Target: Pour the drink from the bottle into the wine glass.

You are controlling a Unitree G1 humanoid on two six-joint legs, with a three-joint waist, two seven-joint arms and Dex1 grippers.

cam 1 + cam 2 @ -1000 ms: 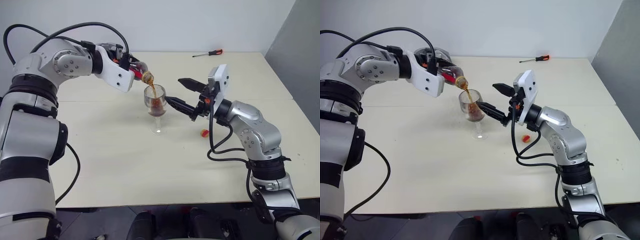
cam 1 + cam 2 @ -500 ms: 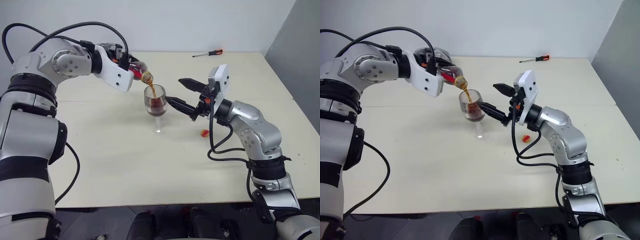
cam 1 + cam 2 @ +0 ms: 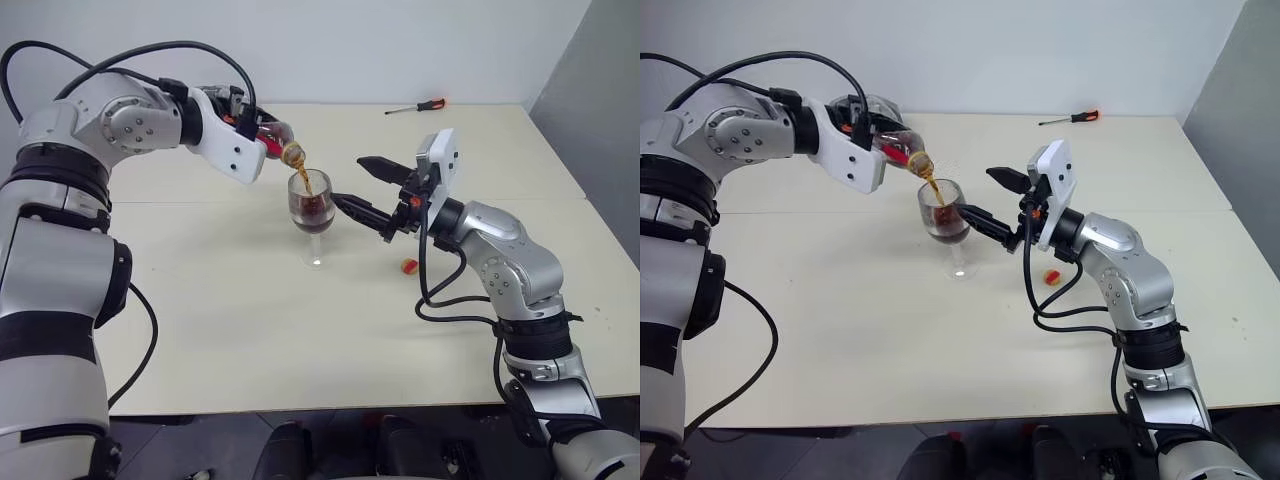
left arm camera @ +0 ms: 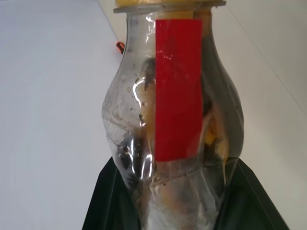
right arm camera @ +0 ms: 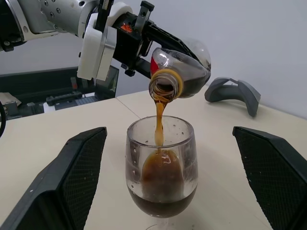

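Nothing much is changing against a second ago: both arms are staying put, the stream is still running, and the level in the glass is sitting a touch higher.

Left to right, you are looking at this. The left gripper [image 3: 262, 137] is holding its jaws clamped on the bottle [image 3: 281, 146], which is tipped mouth-down toward the right, its open neck just above the rim of the wine glass [image 3: 312, 215]. The drink [image 5: 163, 179] is falling in a thin brown stream into the bowl, which is filling to roughly the lower half. The glass is standing upright on the desk [image 3: 300, 330], near the middle. The right gripper [image 3: 358, 187] is sitting just right of the glass with its jaws spread wide, one finger level with the bowl and close beside it, the other higher; no contact that you can confirm. A small red and yellow cap-like thing [image 3: 408, 266] is lying on the desk below that gripper. A screwdriver [image 3: 417, 106] with a red handle is lying at the far edge, well apart.

The right wrist view is giving you what the head views are not: the neck opening head-on, foam on the glass wall, and a grey curved part [image 5: 232, 94] lying on the desk behind. The left wrist view is showing the bottle's red label [image 4: 178, 88] up close, with some dark liquid inside the body.
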